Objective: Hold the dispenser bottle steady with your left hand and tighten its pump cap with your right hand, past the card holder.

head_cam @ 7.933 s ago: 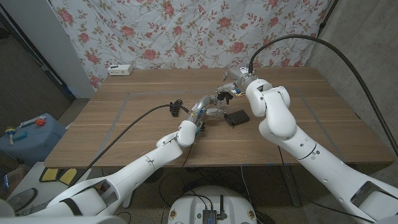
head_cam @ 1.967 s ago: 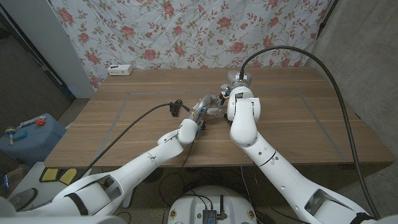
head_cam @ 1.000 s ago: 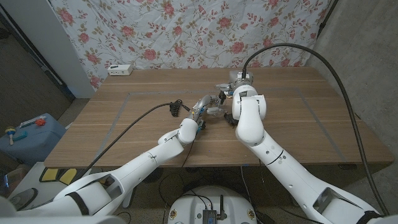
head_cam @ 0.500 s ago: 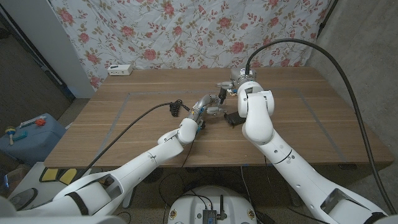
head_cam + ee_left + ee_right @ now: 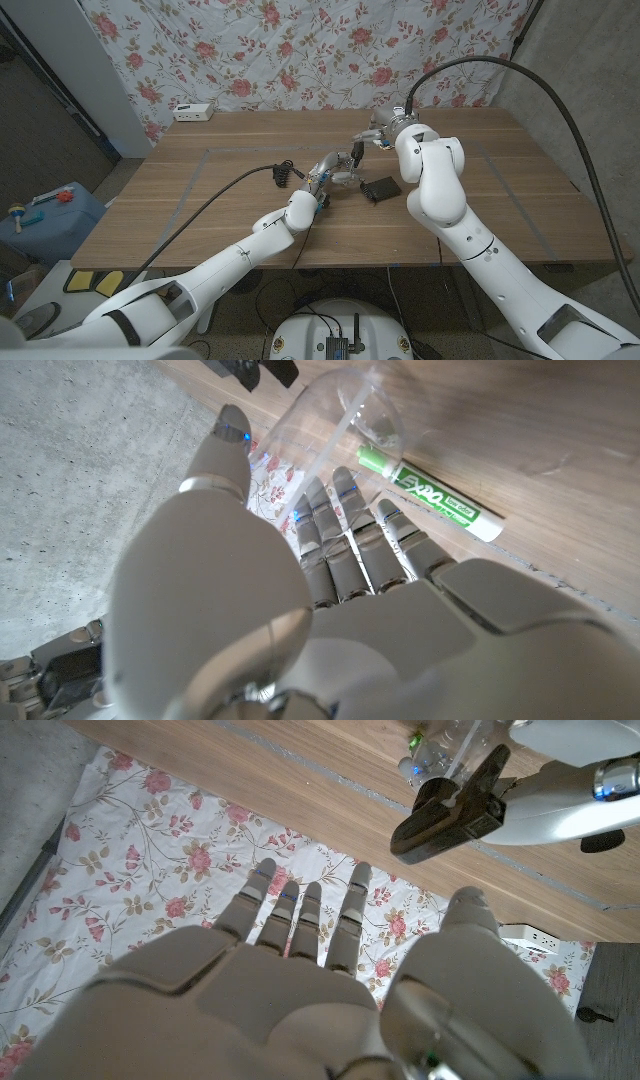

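Observation:
A clear dispenser bottle (image 5: 346, 178) stands mid-table, and my left hand (image 5: 323, 176) grips its body. In the left wrist view the left hand (image 5: 330, 590) curls its fingers (image 5: 345, 525) round the clear bottle (image 5: 325, 415). The bottle's black pump cap (image 5: 448, 812) shows in the right wrist view, with the bottle (image 5: 455, 742) under it. My right hand (image 5: 378, 133) hovers just beyond the pump, apart from it. Its fingers (image 5: 305, 920) are spread and hold nothing. A black card holder (image 5: 380, 188) lies on the table right of the bottle.
A green dry-erase marker (image 5: 432, 502) lies on the wood beside the bottle. A white power strip (image 5: 193, 111) sits at the far left edge of the table (image 5: 200, 200). A black cable (image 5: 281, 172) runs along my left arm. Floral cloth hangs behind.
My right arm has swung rightward, uncovering the card holder, and the right hand has drawn back a little from the pump. The left hand and the bottle have stayed put.

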`<state>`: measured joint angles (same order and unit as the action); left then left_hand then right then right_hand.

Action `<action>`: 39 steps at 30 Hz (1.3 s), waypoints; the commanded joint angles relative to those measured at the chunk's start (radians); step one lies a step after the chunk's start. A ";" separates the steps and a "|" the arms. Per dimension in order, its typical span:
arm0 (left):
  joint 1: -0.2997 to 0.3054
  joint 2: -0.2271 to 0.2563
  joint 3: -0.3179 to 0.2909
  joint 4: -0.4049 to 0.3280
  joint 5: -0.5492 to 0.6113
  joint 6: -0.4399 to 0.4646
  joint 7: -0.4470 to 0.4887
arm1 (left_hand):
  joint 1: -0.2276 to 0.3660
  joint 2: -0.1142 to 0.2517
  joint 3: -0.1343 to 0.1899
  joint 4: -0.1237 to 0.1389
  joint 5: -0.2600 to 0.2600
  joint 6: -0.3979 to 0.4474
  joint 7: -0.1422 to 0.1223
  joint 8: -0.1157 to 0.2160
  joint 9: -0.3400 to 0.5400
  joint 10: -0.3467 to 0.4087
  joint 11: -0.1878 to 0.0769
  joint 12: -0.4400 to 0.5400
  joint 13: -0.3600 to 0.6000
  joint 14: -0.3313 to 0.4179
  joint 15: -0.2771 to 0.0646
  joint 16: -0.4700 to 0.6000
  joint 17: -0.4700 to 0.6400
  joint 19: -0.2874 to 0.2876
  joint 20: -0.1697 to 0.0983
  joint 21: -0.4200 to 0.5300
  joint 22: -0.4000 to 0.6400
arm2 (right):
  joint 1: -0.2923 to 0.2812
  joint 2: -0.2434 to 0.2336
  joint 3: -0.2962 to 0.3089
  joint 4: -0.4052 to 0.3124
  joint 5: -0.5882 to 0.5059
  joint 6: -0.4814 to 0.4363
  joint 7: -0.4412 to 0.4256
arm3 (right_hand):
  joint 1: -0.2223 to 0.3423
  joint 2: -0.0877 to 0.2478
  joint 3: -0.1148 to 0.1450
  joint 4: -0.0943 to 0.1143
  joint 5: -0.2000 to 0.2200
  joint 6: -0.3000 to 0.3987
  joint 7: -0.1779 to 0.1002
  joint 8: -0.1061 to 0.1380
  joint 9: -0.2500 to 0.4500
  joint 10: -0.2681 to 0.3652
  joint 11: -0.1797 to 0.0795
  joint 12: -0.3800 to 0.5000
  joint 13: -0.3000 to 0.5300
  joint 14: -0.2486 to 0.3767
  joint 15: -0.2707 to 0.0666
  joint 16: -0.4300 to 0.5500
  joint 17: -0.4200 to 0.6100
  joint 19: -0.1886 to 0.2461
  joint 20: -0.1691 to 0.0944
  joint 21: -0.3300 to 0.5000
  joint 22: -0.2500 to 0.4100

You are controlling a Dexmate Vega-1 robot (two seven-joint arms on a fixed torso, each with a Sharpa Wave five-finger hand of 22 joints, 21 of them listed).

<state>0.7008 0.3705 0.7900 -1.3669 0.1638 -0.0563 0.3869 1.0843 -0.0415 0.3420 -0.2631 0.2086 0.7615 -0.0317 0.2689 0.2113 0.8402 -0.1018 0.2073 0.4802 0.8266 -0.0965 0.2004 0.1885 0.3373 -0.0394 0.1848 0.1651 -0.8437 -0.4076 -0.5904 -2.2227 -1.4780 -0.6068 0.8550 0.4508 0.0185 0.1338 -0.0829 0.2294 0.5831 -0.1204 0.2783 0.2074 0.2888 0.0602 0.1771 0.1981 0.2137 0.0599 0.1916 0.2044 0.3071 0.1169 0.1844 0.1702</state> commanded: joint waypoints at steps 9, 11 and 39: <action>0.004 0.004 0.000 -0.011 0.004 0.002 -0.010 | -0.108 0.152 0.108 0.102 0.007 0.170 -0.017 0.008 0.003 0.006 0.000 0.006 0.002 -0.004 -0.051 0.004 0.003 0.000 -0.059 0.002 0.003 | 0.050 -0.117 0.033 -0.069 0.135 0.044 0.070 | 0.057 0.006 0.018 -0.044 0.003 -0.097 -0.099 -0.049 0.003 -0.096 -0.016 0.000 0.002 -0.075 0.014 -0.006 -0.001 -0.041 0.010 -0.001 0.002; 0.005 0.005 -0.001 -0.013 0.005 0.003 -0.009 | -0.108 0.151 0.108 0.102 0.007 0.171 -0.017 0.008 0.003 0.007 0.001 0.006 0.002 -0.004 -0.051 0.004 0.003 0.000 -0.059 0.003 0.003 | 0.056 -0.129 0.035 -0.071 0.149 0.048 0.072 | 0.076 0.009 0.025 -0.054 0.005 -0.108 -0.100 -0.055 0.003 -0.118 -0.017 -0.001 0.002 -0.091 0.017 -0.006 -0.002 -0.051 0.011 -0.002 0.001; 0.003 0.003 0.000 -0.012 0.008 0.010 -0.008 | -0.107 0.155 0.110 0.104 0.008 0.169 -0.016 0.007 0.004 0.007 0.002 0.008 0.005 -0.007 -0.049 0.004 0.003 -0.002 -0.057 0.002 0.003 | 0.145 -0.322 0.027 -0.075 0.456 0.097 0.016 | 0.423 -0.029 0.118 -0.094 0.071 -0.261 -0.102 -0.086 -0.004 -0.334 -0.058 0.000 0.003 -0.262 0.029 -0.005 -0.007 -0.128 0.010 -0.001 0.000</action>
<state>0.7087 0.3760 0.7886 -1.3852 0.1705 -0.0472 0.3784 1.0843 -0.0415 0.3419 -0.2630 0.2086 0.7615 -0.0317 0.2699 0.2113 0.8384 -0.1003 0.2111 0.4799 0.8216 -0.0978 0.2002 0.1883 0.3373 -0.0394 0.1847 0.1651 -0.7428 -0.6677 -0.5390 -2.3048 -1.1109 -0.5217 0.8786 0.8560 -0.0103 0.2417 -0.1771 0.2926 0.3330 -0.2233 0.1947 0.2043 -0.0241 0.0055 0.1782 0.1977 -0.0373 0.0861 0.1849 0.1952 0.1872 0.1296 0.1844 0.1675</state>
